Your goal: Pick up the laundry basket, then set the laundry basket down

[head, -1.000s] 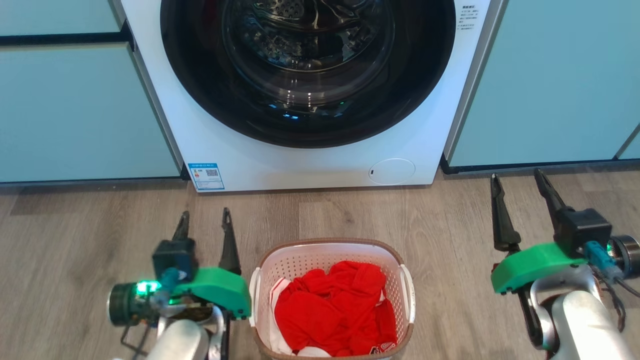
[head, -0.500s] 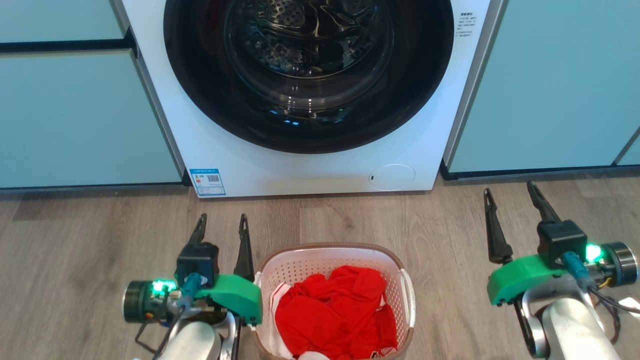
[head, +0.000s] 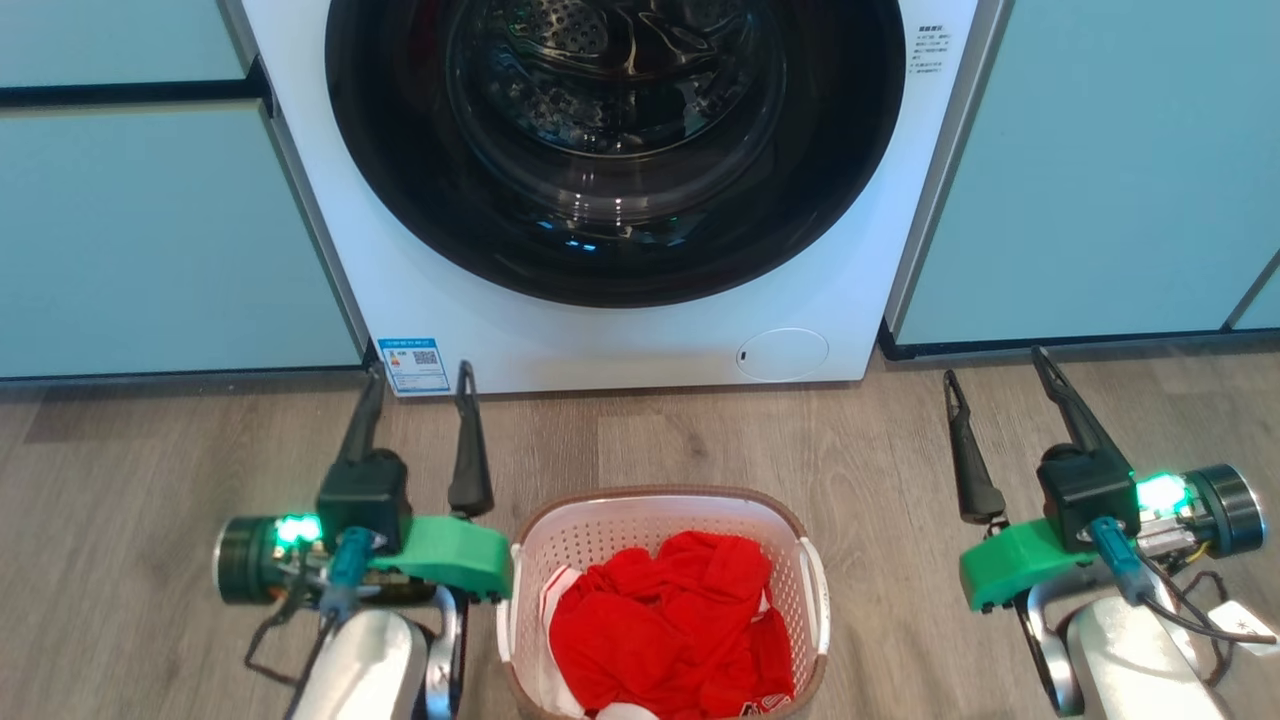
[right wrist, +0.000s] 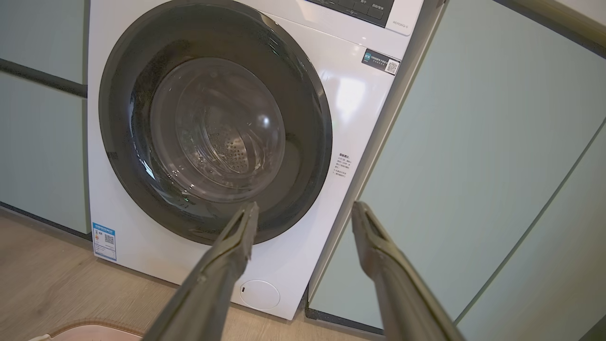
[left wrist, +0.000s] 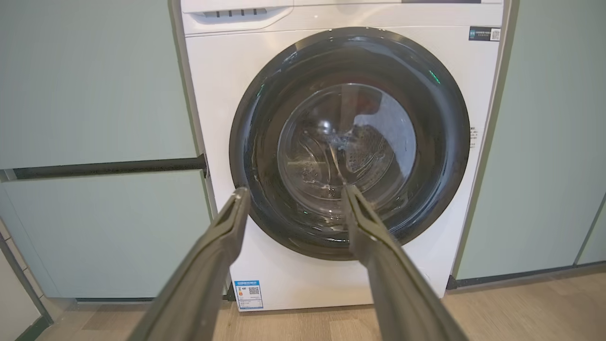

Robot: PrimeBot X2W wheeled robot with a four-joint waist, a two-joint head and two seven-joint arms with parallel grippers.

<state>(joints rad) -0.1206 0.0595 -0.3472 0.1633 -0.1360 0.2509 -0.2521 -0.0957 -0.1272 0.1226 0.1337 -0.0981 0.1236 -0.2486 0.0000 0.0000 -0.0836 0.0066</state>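
Laundry basket (head: pixel 655 493) sits on the wood floor (head: pixel 150 520), low and centre in the head view, a strip of bare boards between it and the white washing machine (head: pixel 820 250) on the far side. Perforated white walls, brown rim band, a white handle on each side. Red clothing (head: pixel 680 620) is heaped inside, with a scrap of white fabric at the near edge. Left claw (head: pixel 420 372) is just left of the basket, its green mount close beside the left handle; contact cannot be told. Its fingers are spread apart, empty, and point far toward the machine. Right claw (head: pixel 995 366) is well off to the right, clear of the basket, fingers likewise parted and holding nothing. A green light is lit on each wrist. The machine has a round dark door with a glass bowl at its middle. Pale teal cabinet fronts (head: pixel 150 230) flank it left and right.
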